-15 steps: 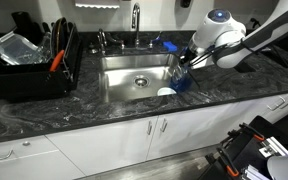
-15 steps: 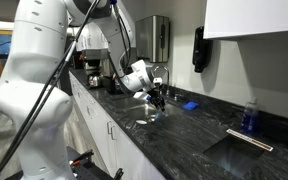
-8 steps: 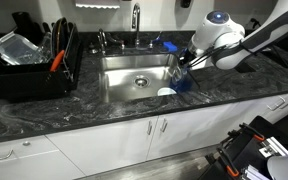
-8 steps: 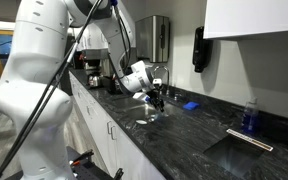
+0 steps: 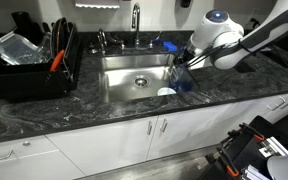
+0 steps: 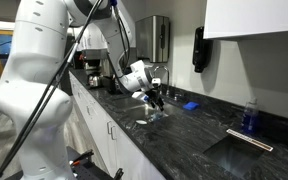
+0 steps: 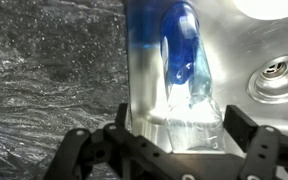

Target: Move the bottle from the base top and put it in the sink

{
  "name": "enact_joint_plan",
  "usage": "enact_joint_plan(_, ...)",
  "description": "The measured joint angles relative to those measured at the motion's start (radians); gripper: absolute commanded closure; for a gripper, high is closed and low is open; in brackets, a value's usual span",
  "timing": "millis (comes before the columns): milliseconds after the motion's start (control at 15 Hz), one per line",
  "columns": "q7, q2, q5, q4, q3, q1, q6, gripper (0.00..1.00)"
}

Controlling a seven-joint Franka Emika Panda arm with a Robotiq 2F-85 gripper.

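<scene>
gripper [image 5: 181, 66]: almost fully open, jaws spread wider than the bottle and releasing it. In the wrist view the fingers [image 7: 121, 125] sit spread apart on both of its sides.
item between the jaws: bottle [image 5: 182, 80], translucent body, blue liquid in the bottom end. Jaws open high on the body in the wrist view.
bottle location: at the sink's edge, on the side away from the dish rack. In the wrist view the countertop [image 7: 44, 70] is on one side and the steel basin [image 7: 254, 40] on the other. Can't tell whether its base touches anything.
tilt: tipped well over, lying at a slant.
sink [image 5: 124, 88]: round drain [image 5: 140, 79] in the middle, faucet [image 5: 136, 18] behind. A small white round item [image 5: 165, 92] sits at the rim just beside the bottle.
dish rack [image 5: 34, 85]: on the countertop beside the sink. It holds a clear plastic container [image 5: 16, 47] and dark items too small to tell.
other: small flat blue object [image 6: 190, 105] lies on the counter, clear of the gripper.
</scene>
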Motion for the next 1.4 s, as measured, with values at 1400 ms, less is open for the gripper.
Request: enact_joint_plan(1400,-0.609,-0.289,0.636,0.093,0.169,-0.076,-0.78,0.0)
